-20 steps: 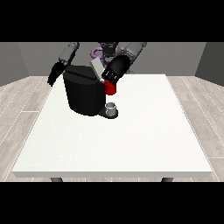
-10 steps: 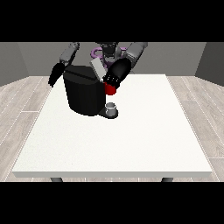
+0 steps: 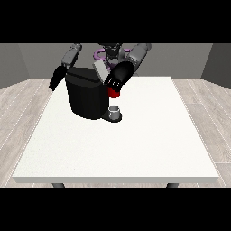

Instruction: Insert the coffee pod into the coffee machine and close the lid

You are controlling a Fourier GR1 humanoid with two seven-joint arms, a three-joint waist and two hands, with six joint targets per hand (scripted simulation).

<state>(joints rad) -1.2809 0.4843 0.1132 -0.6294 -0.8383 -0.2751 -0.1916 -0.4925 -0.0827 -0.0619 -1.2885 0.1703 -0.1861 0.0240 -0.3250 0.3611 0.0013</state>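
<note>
Front view: a boxy black coffee machine (image 3: 86,97) stands left of centre on a large white table (image 3: 135,144), its grey lid (image 3: 100,71) raised, a small grey thing (image 3: 115,111) on its drip base that may be the pod, and a red thing at the machine (image 3: 113,93). The hand at the view's right (image 3: 116,81) reaches down beside the lid just above that red thing, and a slight misalignment could jam the lid. The hand at the view's left (image 3: 57,77) hangs behind the machine; I cannot tell either hand's finger state.

light: even, bright, overhead | shadows: faint beneath coffee machine (image 3: 88,97) on bench (image 3: 135,144) | glare: none
</note>
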